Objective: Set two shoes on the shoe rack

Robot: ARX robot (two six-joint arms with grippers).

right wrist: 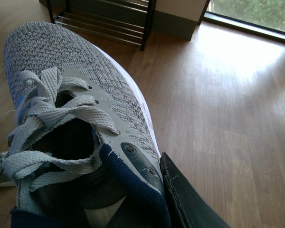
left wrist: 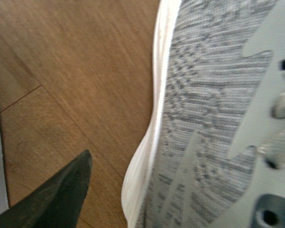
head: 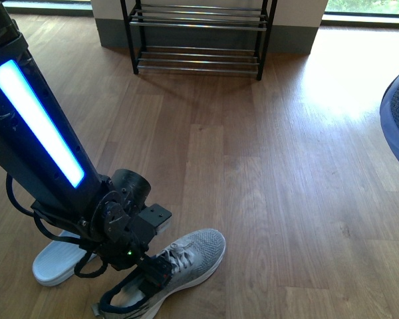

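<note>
Right wrist view: grey knit sneaker [right wrist: 76,61], navy lining, flat grey laces

Two sneakers [head: 194,256] [right wrist: 76,71], one rack [head: 198,41], two slippers [head: 53,263]

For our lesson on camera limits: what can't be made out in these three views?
Shoe rack: top cut off by the front view's upper edge.
Left fingers: only one shows, left wrist view.
One pale slipper: mostly behind the left arm, front view.
Raised sneaker: heel cut off, right wrist view's lower edge.
</note>
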